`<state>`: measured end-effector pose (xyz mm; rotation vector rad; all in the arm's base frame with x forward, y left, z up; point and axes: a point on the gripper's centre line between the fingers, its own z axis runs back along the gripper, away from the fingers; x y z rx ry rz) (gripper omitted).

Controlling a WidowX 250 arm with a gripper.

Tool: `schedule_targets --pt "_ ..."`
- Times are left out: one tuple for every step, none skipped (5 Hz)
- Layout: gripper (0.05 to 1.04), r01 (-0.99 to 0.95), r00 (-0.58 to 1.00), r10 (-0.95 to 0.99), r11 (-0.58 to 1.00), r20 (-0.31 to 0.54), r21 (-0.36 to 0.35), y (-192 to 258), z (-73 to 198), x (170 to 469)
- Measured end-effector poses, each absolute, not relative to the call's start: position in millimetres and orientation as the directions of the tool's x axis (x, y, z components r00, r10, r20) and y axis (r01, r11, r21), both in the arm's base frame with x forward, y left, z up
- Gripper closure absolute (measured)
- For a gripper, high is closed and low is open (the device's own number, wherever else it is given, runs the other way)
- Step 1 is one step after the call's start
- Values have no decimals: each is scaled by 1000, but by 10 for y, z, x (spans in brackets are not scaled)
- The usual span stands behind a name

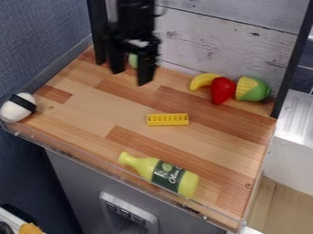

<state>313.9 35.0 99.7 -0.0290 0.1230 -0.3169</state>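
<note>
Green object [132,60], partly hidden, sits at the upper left of the frame, behind the claw [130,77], whose fingers stand well apart and appear to grip nothing. Mid-frame, a yellow brick [167,119] lies flat. Upper right, a banana [203,81], strawberry [223,90] and corn [252,89] cluster by the back wall [202,41], perhaps tucked aside. At left rests a black-banded white toy [13,110]. Lower centre, a bottle [147,168] lies near the transparent lip [66,151], which probably guards against rolling; its contents, if any, I cannot tell.

One yellow-green bottle [160,175], one yellow brick [167,119], one banana [203,80], one strawberry [222,89], one corn cob [252,89], one black-banded white object [18,107] and one partly hidden green object [132,60] are visible.
</note>
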Motion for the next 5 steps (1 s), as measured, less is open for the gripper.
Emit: schedule_targets --pt "94 507 851 -510 860 -125 -55 -50 987 3310" --pt "93 695 708 -696 717 -120 -56 -426 1011 3359" --pt "95 845 521 -845 531 -120 -64 -730 1001 3390" --pt "93 930 351 -929 360 -114 -68 -910 1031 3423" --pt "93 946 305 -945 314 -119 -76 -961 997 3545"
